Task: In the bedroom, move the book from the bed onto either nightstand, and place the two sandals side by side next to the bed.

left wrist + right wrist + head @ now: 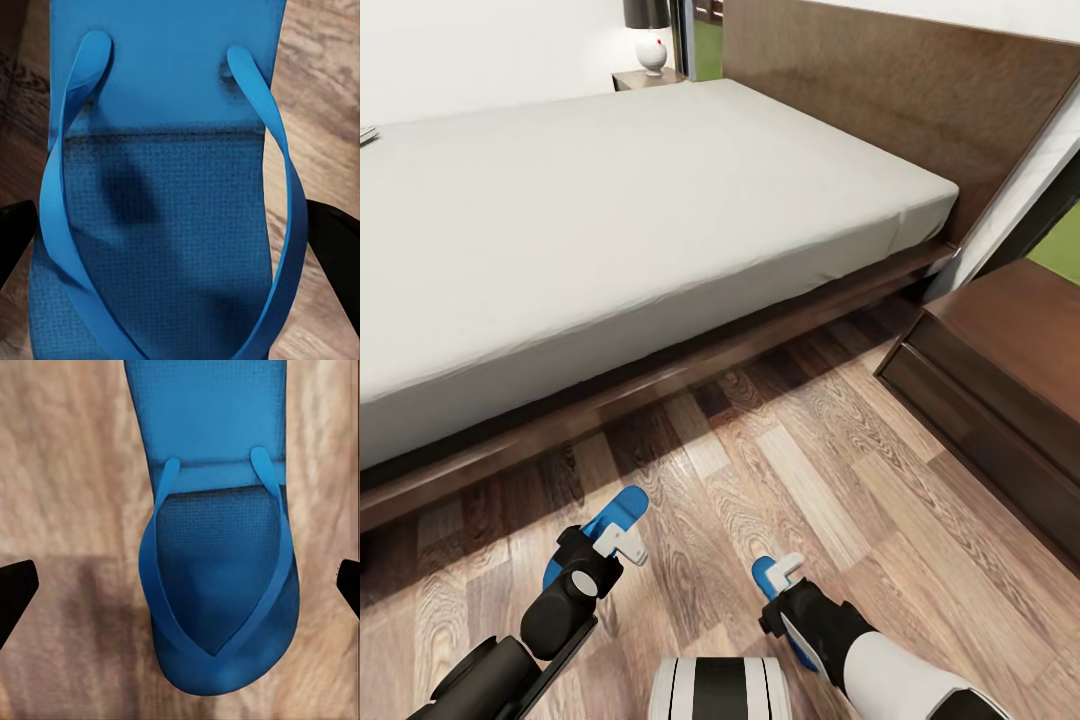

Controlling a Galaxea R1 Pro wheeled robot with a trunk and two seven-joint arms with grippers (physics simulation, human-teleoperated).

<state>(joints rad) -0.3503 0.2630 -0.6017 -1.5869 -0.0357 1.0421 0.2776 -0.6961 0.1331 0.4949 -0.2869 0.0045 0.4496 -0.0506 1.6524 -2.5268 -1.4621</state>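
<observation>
Bed (610, 200): filled the far side of the plank floor (840, 480), its long frame edge the line for the pair; a thin object at the mattress's far left edge may have been the book, too small to tell
Nightstand (1010, 380): stood by the headboard corner, top bare
Left sandal (615, 515): held up off the floor in the left gripper (622, 545); fingers closed on its sides
Right sandal (765, 575): flat on the floor, well apart; right gripper (790, 570) spread, fingers clear

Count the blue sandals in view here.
2. One sandal is held above the wood floor in the left gripper; the other sandal lies under the right gripper, partly hidden by the arm.
</observation>
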